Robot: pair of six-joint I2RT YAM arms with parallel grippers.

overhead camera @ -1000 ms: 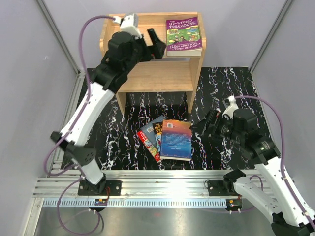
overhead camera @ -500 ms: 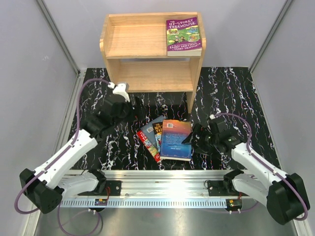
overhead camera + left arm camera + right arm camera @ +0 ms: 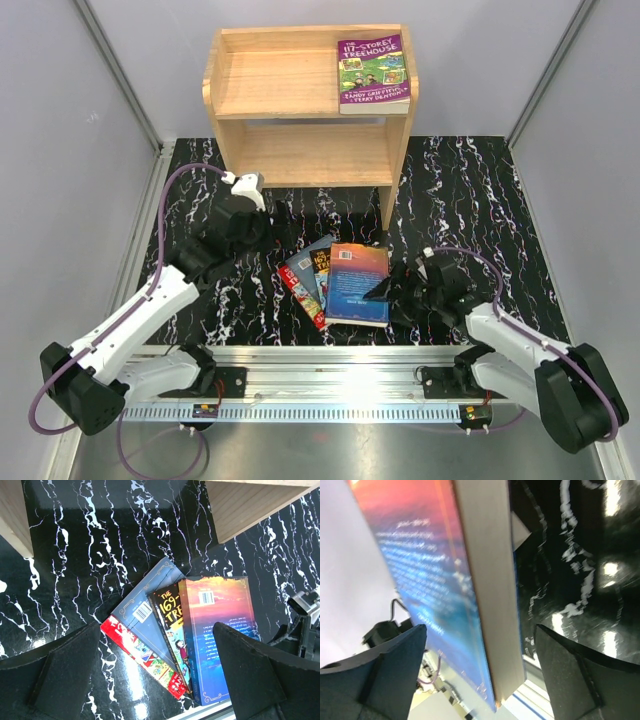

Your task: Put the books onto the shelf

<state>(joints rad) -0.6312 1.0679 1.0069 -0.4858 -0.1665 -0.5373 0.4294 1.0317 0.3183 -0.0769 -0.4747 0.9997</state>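
Observation:
The light wood shelf (image 3: 270, 80) stands at the back with a purple book (image 3: 373, 72) lying on its top right. More books lie fanned on the black marbled mat: a thick blue-orange one (image 3: 355, 280) (image 3: 220, 615) on top, then yellow-black (image 3: 170, 615), blue (image 3: 145, 600) and red (image 3: 140, 650). My left gripper (image 3: 268, 228) (image 3: 155, 630) hangs open above the mat, left of the fan, holding nothing. Low at the thick book's right edge is my right gripper (image 3: 390, 285) (image 3: 480, 630), open, its fingers straddling the pale page edge (image 3: 490, 580) without touching it.
The shelf's front legs (image 3: 245, 505) stand on the mat just behind the fanned books. Grey walls close in both sides. An aluminium rail (image 3: 330, 365) runs along the near edge, right in front of the books.
My left arm came down from the shelf top to the mat left of the books. My right arm dropped low and slid in to the thick book's right edge.

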